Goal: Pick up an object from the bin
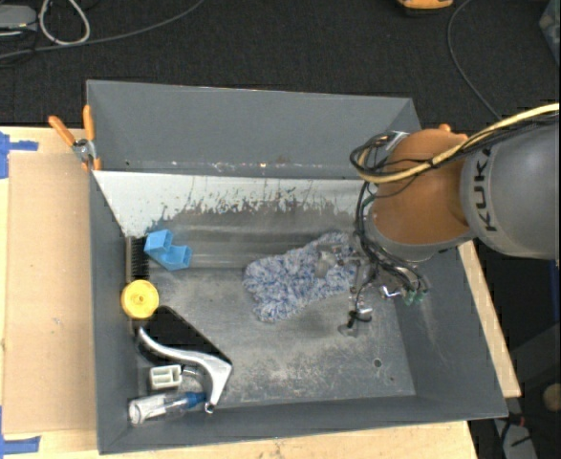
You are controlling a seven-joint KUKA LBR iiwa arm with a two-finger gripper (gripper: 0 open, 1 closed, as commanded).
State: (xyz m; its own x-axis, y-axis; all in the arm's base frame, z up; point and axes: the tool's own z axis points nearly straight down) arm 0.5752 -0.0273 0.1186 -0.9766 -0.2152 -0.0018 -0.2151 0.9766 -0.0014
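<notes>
Where the bin's left wall meets the floor, small things lie heaped. A blue block sits at the top, with a yellow cap just below it. A black brush slants away from the cap, and a white handle lies against the brush. A clear tube rests in the front-left corner.

Near the middle of the floor, well apart from that heap, lies a crumpled blue-and-white cloth. Its right end runs under the wrist of the arm, which reaches in from the right.

The gripper points down at bare floor just beside the cloth's lower right edge. The cloth is to its left and slightly behind it, not under its tip. I cannot tell whether the two touch. I also cannot tell whether the gripper is open or closed, and nothing can be seen in its grasp.
</notes>
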